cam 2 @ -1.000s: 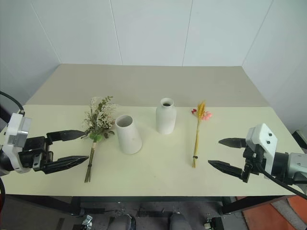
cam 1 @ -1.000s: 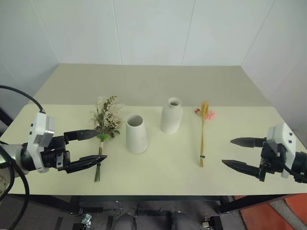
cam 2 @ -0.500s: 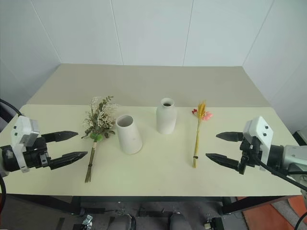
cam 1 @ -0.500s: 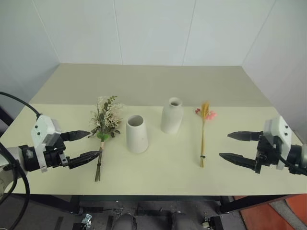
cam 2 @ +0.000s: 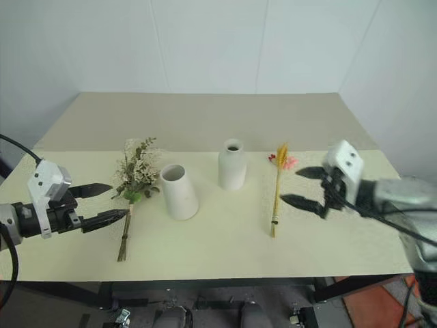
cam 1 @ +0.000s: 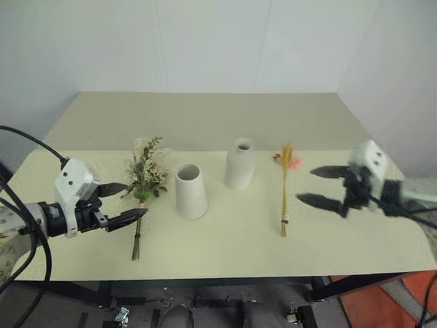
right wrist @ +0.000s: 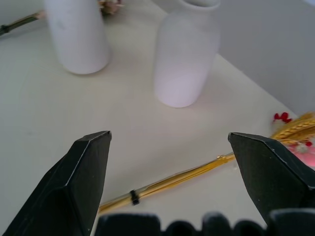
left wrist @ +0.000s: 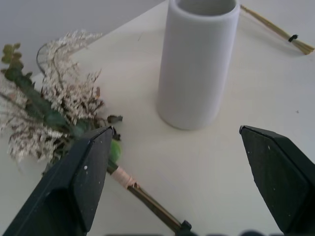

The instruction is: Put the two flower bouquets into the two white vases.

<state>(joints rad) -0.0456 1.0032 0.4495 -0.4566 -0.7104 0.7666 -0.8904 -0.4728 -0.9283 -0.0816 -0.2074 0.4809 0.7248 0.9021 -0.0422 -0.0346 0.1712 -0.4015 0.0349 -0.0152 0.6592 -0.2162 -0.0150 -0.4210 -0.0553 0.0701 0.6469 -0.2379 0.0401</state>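
Bushy bouquet [cam 1: 145,179] laid flat left of cone vase [cam 1: 190,192] | wheat bunch [cam 1: 286,188] laid right of bottle vase [cam 1: 240,165] | left gripper [cam 1: 125,203] and right gripper [cam 1: 311,186] spread wide, empty, each lined up beside its bunch's stems

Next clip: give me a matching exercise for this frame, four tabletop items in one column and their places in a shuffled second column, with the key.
Items:
1. bushy bouquet
2. cone vase
3. bottle vase
4. wheat bouquet

Places:
A. standing at mid-table, just left of the wheat stalks
B. lying flat nearest the open right claw
C. lying flat with its stems by the open left claw
D. standing between the bushy bunch and the bottle-shaped vase

Pairs: 1-C, 2-D, 3-A, 4-B
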